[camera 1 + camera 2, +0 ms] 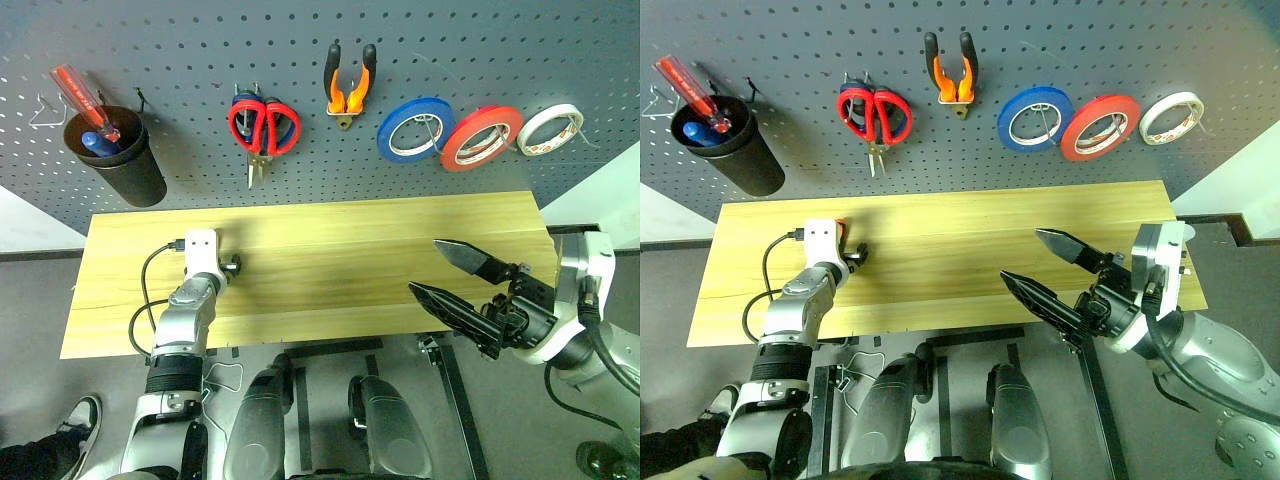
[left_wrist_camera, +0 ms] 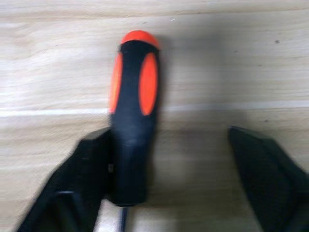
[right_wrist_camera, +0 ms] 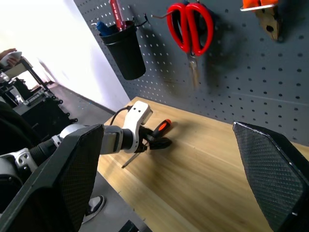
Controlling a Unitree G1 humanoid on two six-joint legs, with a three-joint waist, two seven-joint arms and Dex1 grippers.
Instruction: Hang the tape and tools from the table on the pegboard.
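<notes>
In the head views the pegboard [image 1: 400,50] already carries the red-handled scissors [image 1: 264,127] over a blue-handled pair, the pliers [image 1: 349,85], then a blue roll [image 1: 412,129], the red tape [image 1: 481,137] and a white roll [image 1: 550,129] side by side; at its left end a black cup [image 1: 115,155] holds a red-handled screwdriver [image 1: 85,97]. The left hand [image 1: 228,266] rests low on the light wooden surface [image 1: 400,250], while the right hand [image 1: 450,275] hovers at the near right edge with its fingers spread wide and nothing between them. In the left wrist view the small screwdriver [image 2: 131,130] lies on the wood, one black finger [image 2: 77,188] touching its handle and the other standing well apart, so the hand is half-wide and not clamped. In the right wrist view the same screwdriver [image 3: 159,129] lies at the left hand's tip, below the hanging scissors, with a clutter of dark equipment [image 3: 29,101] beyond the surface's far end.
</notes>
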